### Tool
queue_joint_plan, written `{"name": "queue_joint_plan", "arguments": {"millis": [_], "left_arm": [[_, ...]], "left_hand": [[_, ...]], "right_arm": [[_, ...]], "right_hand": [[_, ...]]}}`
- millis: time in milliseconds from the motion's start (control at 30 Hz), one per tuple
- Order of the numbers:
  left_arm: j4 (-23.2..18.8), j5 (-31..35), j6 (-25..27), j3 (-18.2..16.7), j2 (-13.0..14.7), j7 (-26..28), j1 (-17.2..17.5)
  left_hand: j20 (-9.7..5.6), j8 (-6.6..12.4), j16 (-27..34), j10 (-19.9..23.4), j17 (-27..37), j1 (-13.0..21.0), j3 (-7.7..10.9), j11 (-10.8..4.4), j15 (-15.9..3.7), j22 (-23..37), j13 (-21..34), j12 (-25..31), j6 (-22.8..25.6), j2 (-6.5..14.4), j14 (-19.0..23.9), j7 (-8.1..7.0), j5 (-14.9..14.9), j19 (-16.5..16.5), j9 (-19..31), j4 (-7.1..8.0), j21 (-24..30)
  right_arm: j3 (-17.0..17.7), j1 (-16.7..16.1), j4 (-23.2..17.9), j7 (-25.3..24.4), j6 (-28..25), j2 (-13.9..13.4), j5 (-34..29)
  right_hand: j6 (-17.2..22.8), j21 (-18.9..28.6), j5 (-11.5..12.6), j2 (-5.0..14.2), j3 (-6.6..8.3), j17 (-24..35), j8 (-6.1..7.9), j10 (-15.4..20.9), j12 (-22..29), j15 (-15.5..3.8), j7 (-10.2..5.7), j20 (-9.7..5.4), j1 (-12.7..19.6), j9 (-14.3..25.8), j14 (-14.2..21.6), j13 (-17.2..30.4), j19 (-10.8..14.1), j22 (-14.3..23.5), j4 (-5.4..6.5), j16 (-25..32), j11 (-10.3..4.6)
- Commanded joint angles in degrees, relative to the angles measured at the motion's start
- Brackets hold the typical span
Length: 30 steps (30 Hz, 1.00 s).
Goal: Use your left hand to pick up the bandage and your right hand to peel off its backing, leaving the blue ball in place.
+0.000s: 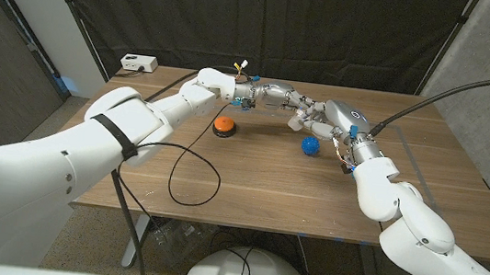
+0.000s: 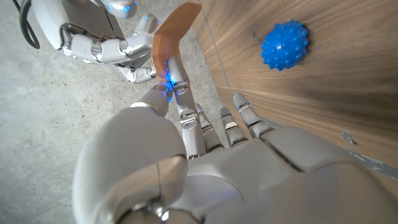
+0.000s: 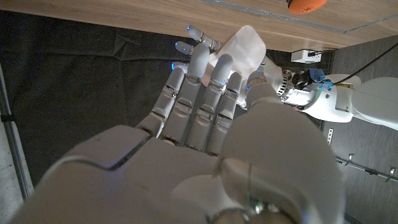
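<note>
Bandage (image 2: 173, 31) pinched in left hand (image 1: 273, 95), held above bench (image 1: 268, 177); long axis toward right hand (image 1: 317, 118), fingertips closed on tan strip; blue ball (image 1: 310, 146) below.

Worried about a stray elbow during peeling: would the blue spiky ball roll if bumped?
Probably. The blue ball is round and sits loose on the table, so a nudge likely moves it. Its short spikes might slow rolling. It looks light.
</note>
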Motion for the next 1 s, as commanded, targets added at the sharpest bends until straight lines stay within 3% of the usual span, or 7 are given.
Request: {"name": "queue_joint_plan", "arguments": {"millis": [33, 300, 500, 567, 700, 767, 1000], "left_arm": [[3.11, 0.78, -0.13, -0.06, -1.62, 1.03, -1.06], [2.98, 0.28, -0.74, -0.63, -1.81, -0.16, -0.78], [2.68, -0.07, -1.04, -1.02, -1.7, -0.94, -0.63], [2.67, -0.05, -1.03, -1.03, -1.7, -1.0, -0.64], [2.84, 0.15, -0.8, -0.9, -1.79, -0.78, -0.72], [2.92, 0.25, -0.69, -0.86, -1.84, -0.54, -0.74], [3.0, 0.6, -0.8, -0.63, -1.93, -0.23, -0.86]], "left_hand": [[0.19, 0.4, 0.37, -0.18, 0.1, 0.17, 0.36, -0.11, -1.29, 0.27, 0.34, 0.52, -0.36, -0.18, -0.31, 0.0, 0.27, -0.21, 0.15, -0.07, 0.58], [0.28, 0.44, 0.41, -0.25, 0.1, 0.13, 0.47, -0.11, -1.33, 0.26, 0.35, 0.55, -0.52, -0.25, -0.33, -0.01, 0.28, -0.3, 0.07, -0.12, 0.71], [0.16, 0.63, 0.47, -0.22, 0.1, 0.13, 0.56, -0.05, -1.34, 0.26, 0.35, 0.61, -0.34, -0.26, -0.26, -0.1, 0.3, -0.21, 0.1, -0.15, 0.85], [0.19, 0.63, 0.47, -0.26, 0.1, 0.13, 0.6, -0.07, -1.33, 0.26, 0.35, 0.6, -0.3, -0.26, -0.28, -0.04, 0.3, -0.24, 0.01, -0.17, 0.88], [0.18, 0.64, 0.48, -0.27, 0.11, 0.12, 0.65, -0.08, -1.33, 0.26, 0.35, 0.62, -0.38, -0.26, -0.3, -0.06, 0.31, -0.28, -0.02, -0.18, 0.93], [0.2, 0.64, 0.49, -0.34, 0.11, 0.07, 0.68, 0.27, -1.32, 0.25, 0.36, 0.62, -0.37, -0.28, -0.31, -0.04, 0.31, -0.31, -0.13, -0.17, 0.99], [0.16, 0.7, 0.5, -0.39, 0.12, -0.04, 0.74, 0.11, -1.31, 0.24, 0.36, 0.65, -0.43, -0.33, -0.38, -0.08, 0.32, -0.39, -0.2, -0.15, 1.11]], "right_arm": [[-1.53, 1.85, 1.18, -2.29, 1.98, -0.28, 2.12], [-11.08, 8.0, 3.65, 1.46, -8.21, 3.07, -11.09], [-13.42, 9.26, 5.59, 1.28, -9.33, 4.49, -15.84], [-13.05, 8.52, 6.54, -1.93, -8.16, 5.25, -16.02], [-11.73, 6.74, 8.0, -8.63, -5.33, 6.51, -15.43], [-11.0, 5.88, 8.54, -11.54, -3.76, 6.86, -14.9], [-9.8, 4.66, 9.08, -14.08, -2.55, 7.49, -14.95]], "right_hand": [[1.71, 0.72, 0.62, -0.22, -0.65, 0.44, 1.07, 1.1, 1.46, -7.56, -0.16, -0.23, 1.31, 0.8, 0.94, 1.36, -0.21, 0.16, -0.16, 0.98, -0.01], [-3.69, 1.83, 1.13, -1.1, -2.63, 0.26, -1.83, -1.86, -0.38, -7.7, -0.08, -0.56, 0.82, 0.44, -0.13, -0.31, -0.45, -0.13, 0.59, 1.55, 0.45], [-4.07, 2.57, 1.65, -1.78, -3.24, 0.52, -2.67, -0.47, -0.14, -7.82, -0.09, -1.09, 2.0, -0.06, 0.02, -1.09, -0.05, -0.32, 0.04, 2.21, -0.2], [-1.88, 3.28, 2.01, -1.9, -3.58, 1.56, -2.16, 1.25, 1.44, -7.79, -0.49, -1.33, 2.98, -0.15, 1.21, -0.11, 0.34, -0.38, -0.1, 3.56, -0.87], [8.15, 6.55, 3.12, -1.39, -4.34, 4.32, 2.25, 6.33, 8.25, -7.74, -0.8, -2.79, 6.84, 1.77, 5.34, 5.64, 1.72, -0.09, -0.09, 7.37, -1.95], [10.62, 8.03, 3.06, -0.46, -4.17, 4.84, 3.83, 8.57, 9.62, -7.76, -0.95, -3.24, 8.49, 2.82, 7.4, 6.01, 2.02, 0.14, -0.11, 8.53, -2.22], [11.85, 9.65, 2.87, 0.05, -4.46, 4.53, 4.76, 10.6, 9.69, -7.8, -0.58, -3.58, 9.33, 3.57, 8.68, 4.46, 2.02, 0.34, 0.16, 8.75, -1.64]]}}
